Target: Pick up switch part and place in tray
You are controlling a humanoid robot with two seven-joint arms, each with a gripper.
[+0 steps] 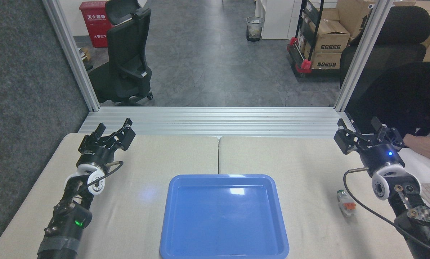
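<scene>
Both grippers, left (115, 131) and right (359, 130), are hovering spread apart and empty, since the small white-and-orange green-capped switch part (345, 203) is lying on the table (135, 201) beside the glossy blue rectangular plastic tray (224, 217).

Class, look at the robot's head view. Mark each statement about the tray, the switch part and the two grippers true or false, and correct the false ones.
1. The switch part lies inside the tray. False: it lies on the table, right of the tray.
2. The tray holds nothing. True.
3. The right gripper grips the switch part. False: it holds nothing.
4. The left gripper is open. True.
</scene>
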